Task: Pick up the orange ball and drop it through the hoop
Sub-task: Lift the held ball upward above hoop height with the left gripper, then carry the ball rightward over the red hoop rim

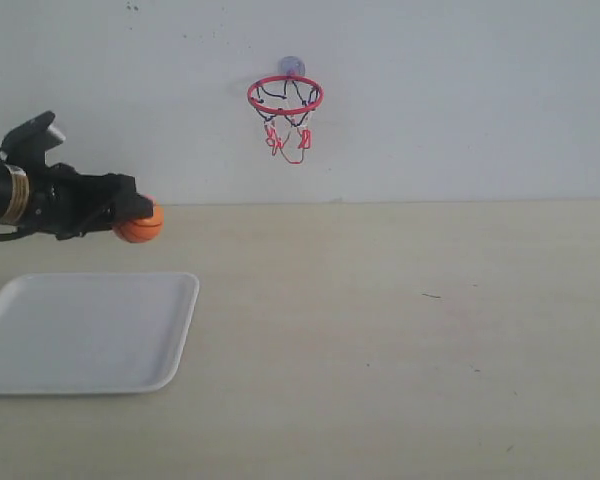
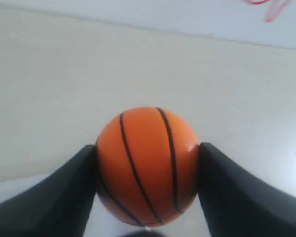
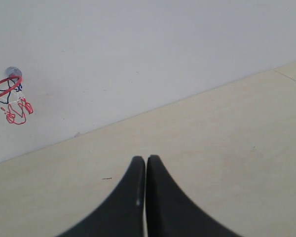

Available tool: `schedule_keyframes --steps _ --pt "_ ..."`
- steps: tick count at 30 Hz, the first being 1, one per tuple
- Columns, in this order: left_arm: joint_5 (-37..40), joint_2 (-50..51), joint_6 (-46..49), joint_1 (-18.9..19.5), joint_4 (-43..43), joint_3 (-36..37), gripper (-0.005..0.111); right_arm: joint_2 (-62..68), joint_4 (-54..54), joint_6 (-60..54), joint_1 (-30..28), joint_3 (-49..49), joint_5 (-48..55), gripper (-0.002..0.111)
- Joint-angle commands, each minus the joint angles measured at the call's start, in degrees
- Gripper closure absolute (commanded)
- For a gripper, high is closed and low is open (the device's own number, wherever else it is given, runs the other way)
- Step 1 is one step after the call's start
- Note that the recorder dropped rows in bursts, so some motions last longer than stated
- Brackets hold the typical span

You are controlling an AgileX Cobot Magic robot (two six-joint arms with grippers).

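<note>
The orange ball (image 1: 140,224) with black seam lines hangs in the air at the left, above the far edge of the white tray (image 1: 40,340). My left gripper (image 1: 132,217) is shut on it; in the left wrist view the ball (image 2: 147,165) fills the gap between the two black fingers (image 2: 59,197). The hoop (image 1: 285,96), a red ring with a dark and red net under a bluish suction cup, is fixed to the wall up and to the right of the ball. It also shows in the right wrist view, hoop (image 3: 7,86). My right gripper (image 3: 146,160) is shut with nothing in it, over the bare table.
The beige table (image 1: 400,340) runs back to a white wall (image 1: 460,100). The white tray lies flat at the front left, below the left arm. The right arm is out of the exterior view.
</note>
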Motion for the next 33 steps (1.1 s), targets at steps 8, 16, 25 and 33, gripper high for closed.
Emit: schedule_keyframes --steps 8,16,25,33 --pt "4.56 -2.35 30.09 -12.95 -19.11 -14.83 0.103 -0.25 -0.19 -0.17 -0.25 0.27 0.36 0.108" --pt "6.67 8.34 24.35 -14.63 -23.62 -36.78 0.103 -0.25 -0.19 -0.17 -0.25 0.27 0.36 0.108" --pt "1.59 22.21 8.46 -11.34 -23.24 -51.38 0.103 -0.25 -0.19 -0.17 -0.25 0.27 0.36 0.108" --pt "1.08 28.35 0.84 -10.76 -16.71 -59.56 0.103 -0.25 -0.19 -0.27 -0.25 0.27 0.33 0.108"
